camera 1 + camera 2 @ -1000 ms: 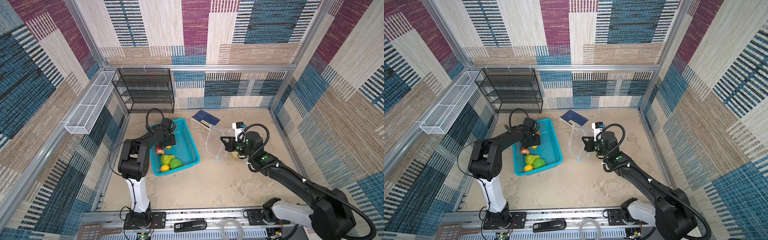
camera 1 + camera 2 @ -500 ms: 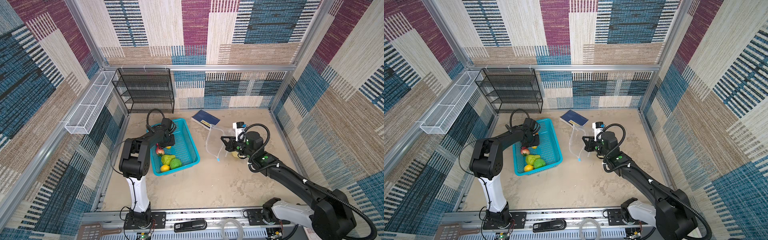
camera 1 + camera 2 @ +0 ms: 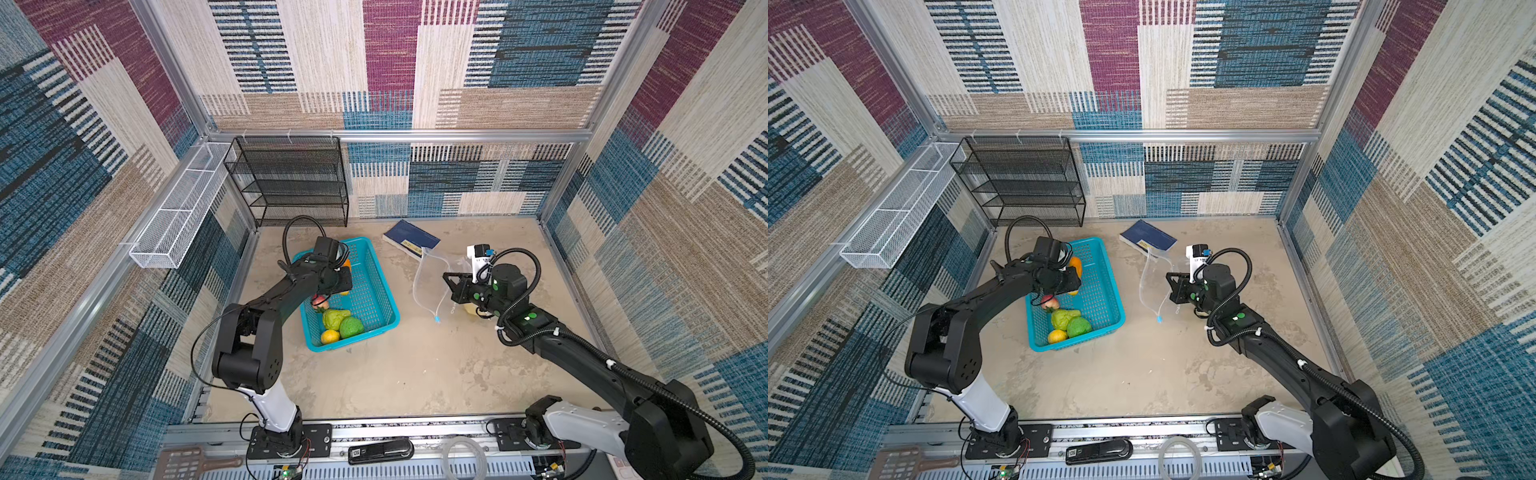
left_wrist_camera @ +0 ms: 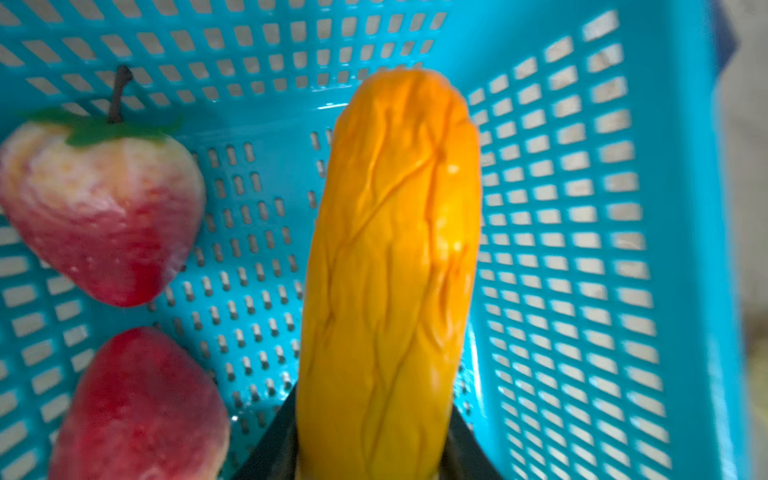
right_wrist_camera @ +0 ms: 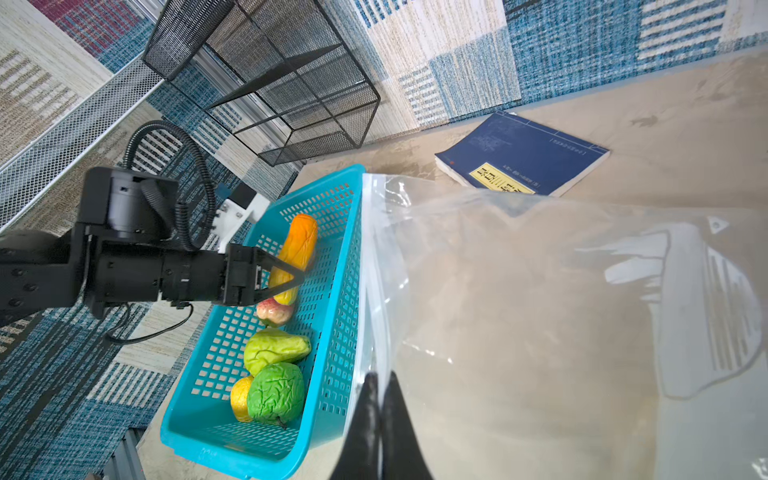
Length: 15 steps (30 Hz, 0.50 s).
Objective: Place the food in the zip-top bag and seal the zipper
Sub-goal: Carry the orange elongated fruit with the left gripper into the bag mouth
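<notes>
**Fruit clamped at left, bag mouth pinched at right**

Against the left wall hangs a white wire tray (image 3: 178, 220), and a black mesh shelf (image 3: 291, 183) stands in the back corner beside it. The left gripper (image 5: 291, 276) reaches over the far end of the teal basket (image 3: 353, 340). Its jaws are partly closed around the lower half of a long orange piece (image 4: 390, 249), which stands nearly upright between them. Below it in the basket lies a red-and-white apple (image 3: 319, 302). Nearer the front wall are a pale green pear (image 5: 274, 349), a green ball (image 5: 276, 392) and a yellow lemon (image 5: 240, 400), all bunched together.

A blue book (image 3: 411, 239) lies flat on the floor behind the basket, on its right side. The zip-top bag (image 3: 432, 286) sits just beside the basket's right side, clear and crinkled. Its zipper (image 5: 365, 270) runs along the edge facing the basket, and the light-blue slider tab (image 3: 437, 320) is at the near end. The right gripper (image 5: 379, 380) has its jaws fully closed on that mouth edge, holding it up off the floor.
</notes>
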Each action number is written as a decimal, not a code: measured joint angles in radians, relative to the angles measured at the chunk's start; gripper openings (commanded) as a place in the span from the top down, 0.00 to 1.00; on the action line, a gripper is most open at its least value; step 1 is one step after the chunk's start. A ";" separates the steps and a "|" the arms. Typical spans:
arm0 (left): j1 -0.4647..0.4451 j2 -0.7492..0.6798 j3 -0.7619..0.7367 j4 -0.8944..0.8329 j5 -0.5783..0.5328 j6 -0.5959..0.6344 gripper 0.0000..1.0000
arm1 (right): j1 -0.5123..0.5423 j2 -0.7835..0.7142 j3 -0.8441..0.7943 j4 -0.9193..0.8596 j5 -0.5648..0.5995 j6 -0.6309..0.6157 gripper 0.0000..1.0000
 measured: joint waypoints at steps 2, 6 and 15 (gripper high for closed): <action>-0.010 -0.056 -0.057 0.054 0.070 -0.033 0.65 | 0.000 0.000 -0.003 0.001 0.000 0.000 1.00; -0.050 -0.160 -0.167 0.180 0.198 -0.110 0.65 | 0.000 0.006 -0.010 0.008 0.000 0.008 1.00; -0.242 -0.265 -0.247 0.397 0.310 -0.225 0.65 | 0.000 0.020 -0.010 0.025 0.000 0.022 1.00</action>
